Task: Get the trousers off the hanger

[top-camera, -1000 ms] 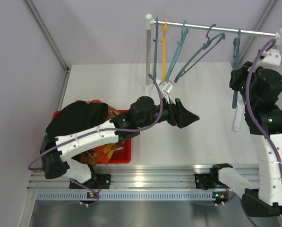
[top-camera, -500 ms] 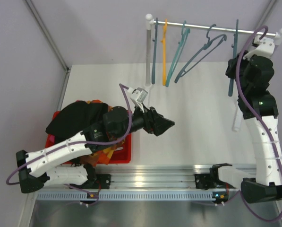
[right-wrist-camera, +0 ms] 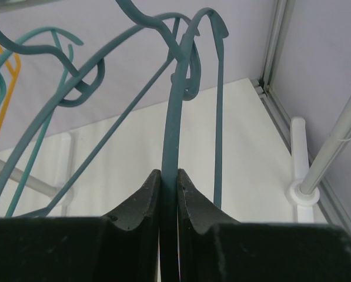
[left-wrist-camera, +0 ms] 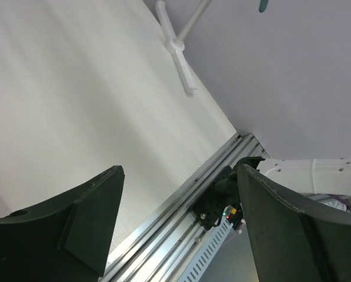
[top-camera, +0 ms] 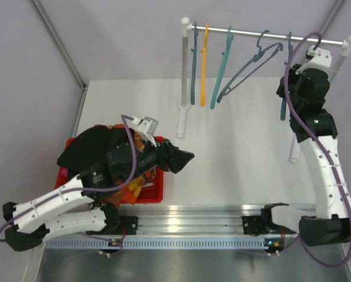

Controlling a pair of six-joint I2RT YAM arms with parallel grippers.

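The trousers lie piled in a red bin (top-camera: 159,191) at the table's left. A plain black pair (top-camera: 93,147) is on top, with orange camouflage cloth (top-camera: 131,187) showing under it. The other pairs are hidden. My left gripper (top-camera: 184,157) is open and empty just right of the bin, high over the table; in the left wrist view (left-wrist-camera: 181,170) nothing is between its fingers. My right gripper (top-camera: 286,89) is shut on a bare teal hanger (top-camera: 283,109) at the rail's right end. The right wrist view shows the hanger's bar (right-wrist-camera: 170,117) pinched between its fingers (right-wrist-camera: 168,173).
A silver rail (top-camera: 246,30) on two white posts holds several bare hangers, teal and one yellow (top-camera: 204,64). The rack's left foot (top-camera: 181,120) and right foot (top-camera: 293,154) stand on the table. An aluminium base rail (top-camera: 193,223) runs along the near edge.
My left arm has drawn back to the left and toward the bin, its gripper open throughout. My right gripper has moved slightly lower with the teal hanger, closer to the rail.
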